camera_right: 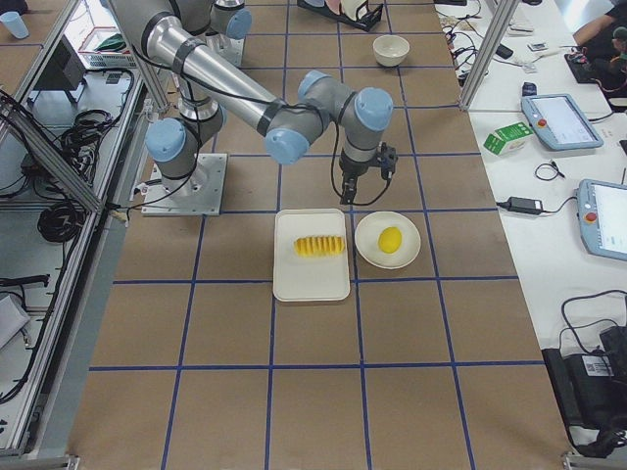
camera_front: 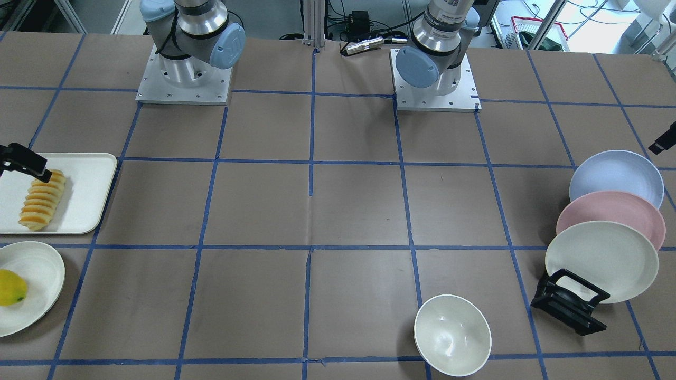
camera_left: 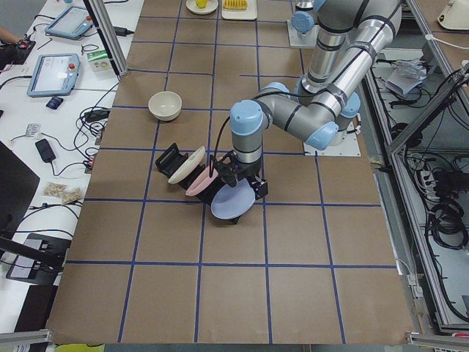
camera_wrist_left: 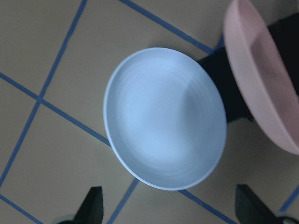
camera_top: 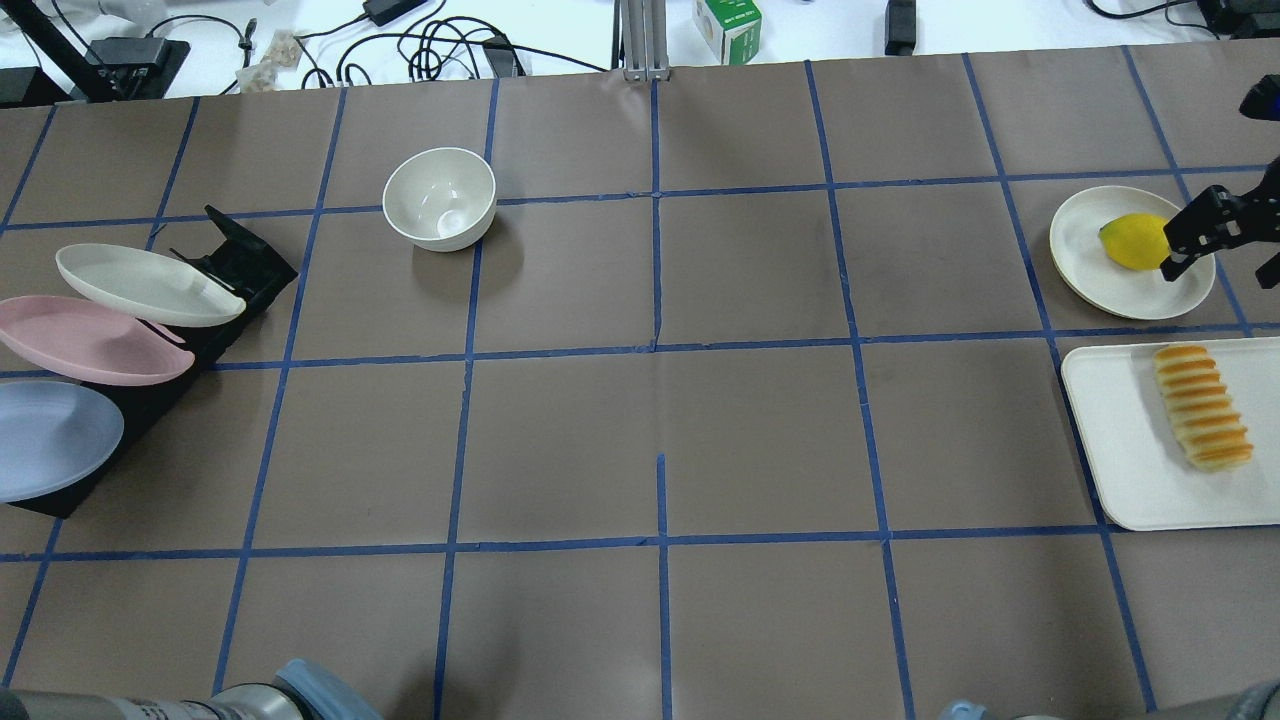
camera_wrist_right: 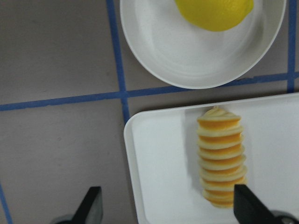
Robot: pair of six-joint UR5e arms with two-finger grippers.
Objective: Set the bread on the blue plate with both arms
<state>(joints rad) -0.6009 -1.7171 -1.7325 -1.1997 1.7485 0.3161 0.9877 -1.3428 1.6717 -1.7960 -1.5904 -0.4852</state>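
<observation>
The bread (camera_wrist_right: 222, 156) is a ridged yellow-orange loaf lying on a white tray (camera_wrist_right: 154, 163). It also shows in the overhead view (camera_top: 1203, 407) and the front view (camera_front: 42, 200). My right gripper (camera_wrist_right: 168, 205) is open and empty, hovering above the tray's edge with the bread near one finger; it also shows in the overhead view (camera_top: 1200, 235). The blue plate (camera_wrist_left: 163, 116) leans in a black rack (camera_top: 235, 260) at the other end of the table (camera_top: 50, 438). My left gripper (camera_wrist_left: 170, 205) is open and empty, above the blue plate.
A pink plate (camera_top: 85, 340) and a cream plate (camera_top: 145, 285) stand in the same rack beside the blue one. A white bowl (camera_top: 440, 198) sits alone. A yellow fruit (camera_top: 1135, 241) lies on a cream plate (camera_top: 1090, 255) next to the tray.
</observation>
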